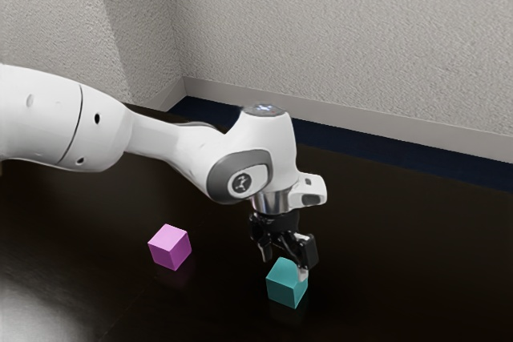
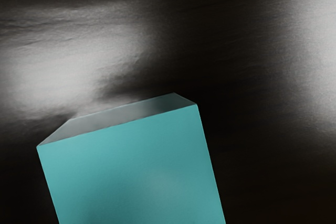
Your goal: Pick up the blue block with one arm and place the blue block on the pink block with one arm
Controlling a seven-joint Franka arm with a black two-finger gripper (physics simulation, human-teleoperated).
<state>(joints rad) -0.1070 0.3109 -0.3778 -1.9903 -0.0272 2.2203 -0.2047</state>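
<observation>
The pink block (image 1: pixel 170 247) sits on the dark table (image 1: pixel 417 222) toward the exterior view's left, well apart from the blue block (image 1: pixel 286 283). The gripper (image 1: pixel 284 257) hangs just above the blue block, fingers spread and grasping nothing. The blue block rests on the table.

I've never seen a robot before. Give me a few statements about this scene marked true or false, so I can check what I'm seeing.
1. The blue block is stacked on the pink block. False: both rest separately on the table.
2. The hand is right over the blue block. True.
3. The pink block lies to the exterior view's left of the blue block. True.
4. The tabletop is white. False: it is dark and glossy.
</observation>
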